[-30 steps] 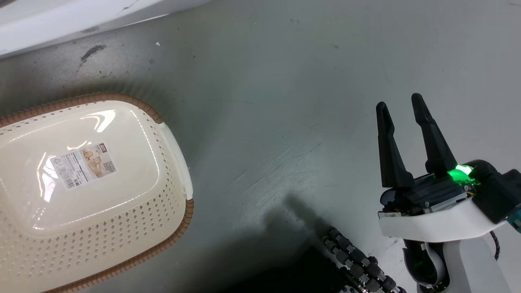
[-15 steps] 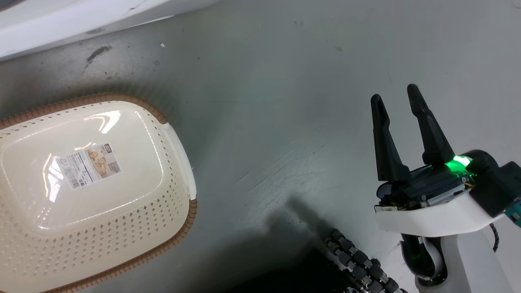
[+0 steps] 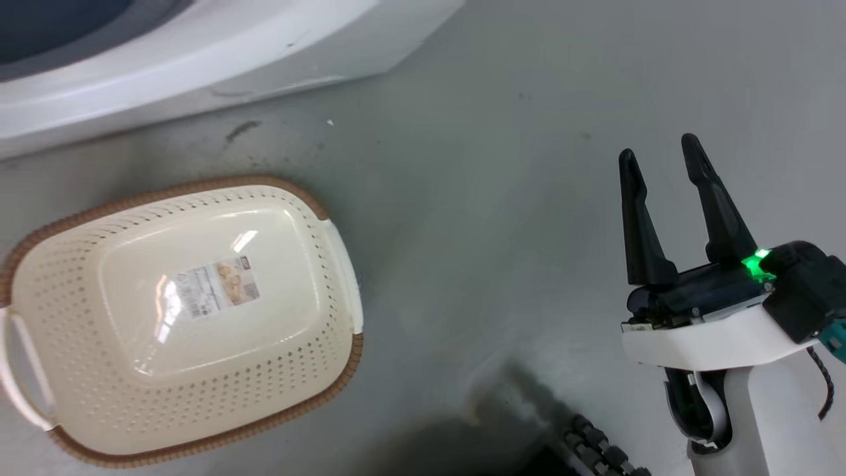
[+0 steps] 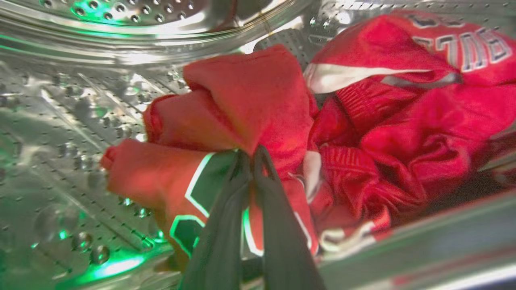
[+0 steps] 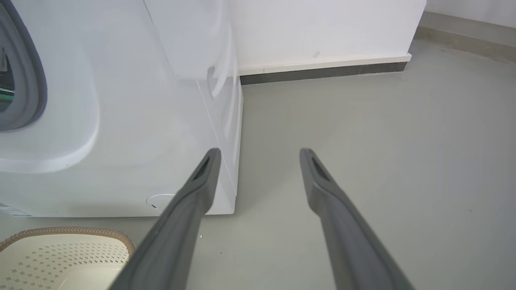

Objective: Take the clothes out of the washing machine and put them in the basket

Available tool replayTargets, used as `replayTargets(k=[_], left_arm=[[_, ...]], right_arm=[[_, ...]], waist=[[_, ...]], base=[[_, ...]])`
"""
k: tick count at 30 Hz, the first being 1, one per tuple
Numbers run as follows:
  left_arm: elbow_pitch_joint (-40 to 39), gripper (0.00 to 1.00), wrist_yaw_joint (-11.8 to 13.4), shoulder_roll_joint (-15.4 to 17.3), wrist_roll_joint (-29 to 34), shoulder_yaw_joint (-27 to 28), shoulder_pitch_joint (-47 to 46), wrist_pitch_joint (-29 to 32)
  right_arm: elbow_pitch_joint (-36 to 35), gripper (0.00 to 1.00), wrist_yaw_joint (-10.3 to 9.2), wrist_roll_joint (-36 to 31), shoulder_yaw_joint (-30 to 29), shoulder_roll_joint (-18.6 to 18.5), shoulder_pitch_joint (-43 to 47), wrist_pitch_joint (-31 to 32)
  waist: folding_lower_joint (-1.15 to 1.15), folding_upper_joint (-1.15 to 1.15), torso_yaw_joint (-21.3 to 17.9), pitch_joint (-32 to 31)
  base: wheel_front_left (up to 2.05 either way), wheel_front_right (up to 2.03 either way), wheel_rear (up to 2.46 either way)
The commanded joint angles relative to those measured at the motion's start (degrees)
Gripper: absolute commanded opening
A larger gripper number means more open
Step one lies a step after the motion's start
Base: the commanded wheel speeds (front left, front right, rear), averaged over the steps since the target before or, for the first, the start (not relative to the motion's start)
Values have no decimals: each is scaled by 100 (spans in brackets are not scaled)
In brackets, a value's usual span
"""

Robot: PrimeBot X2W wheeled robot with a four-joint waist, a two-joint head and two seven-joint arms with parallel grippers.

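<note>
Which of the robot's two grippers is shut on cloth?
The left gripper, pinched shut on the red clothes in the drum; the right gripper stands open above the floor, empty.

The basket [image 3: 264, 380] is cream plastic. Its smooth bottom is glossy where light glints, and its walls are pierced with small holes. The brown rim [image 3: 218, 437] has a ribbed, woven-looking texture. A paper label [image 3: 221, 286] lies flat on the bottom.

The floor [image 3: 476, 198] is smooth and grey, with a dull sheen and a few dark scuffs.

The washing machine [image 5: 141, 121] has a smooth white casing with a soft gloss and a matt grey, rubbery-looking seal [image 5: 30, 80]. Its drum [image 4: 60, 133] is bright polished metal, dimpled and perforated.

The clothes [image 4: 250, 100] are red cloth, soft and matt in one part, ribbed and faintly shiny in another.

The jaws of the right gripper [image 3: 658, 149] are matt black, plastic by the look.
</note>
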Motion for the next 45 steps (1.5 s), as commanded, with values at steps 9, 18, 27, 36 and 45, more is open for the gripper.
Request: replayTargets(k=[9, 18, 27, 36, 45], left_arm=[[127, 0, -2, -548, -337, -169, 1039, -1446], [-83, 0, 167, -1010, -531, -123, 2308, -2774], [-1502, 0, 904, -1026, -443, 349, 3630, -2941], [-3649, 0, 1724, -749, -173, 863, 5166, -2939], [-4930, 0, 2253, -611, -179, 628, 6114, -2728]], right_arm=[[214, 100, -7, -394, -166, 7, 226, -12], [424, 100, -8, -693, -382, 6, 628, -12], [585, 100, -7, -850, -480, 7, 971, -12], [651, 100, -7, -775, -520, 7, 1143, -12], [671, 100, -7, -671, -588, 7, 1140, -12]], waist=[[0, 0, 607, -1094], [0, 0, 975, -2233], [0, 0, 1270, -3033], [0, 0, 1433, -3437], [0, 0, 1566, -3483]], base=[[0, 0, 0], [0, 0, 0], [0, 0, 0], [0, 0, 0], [0, 0, 0]])
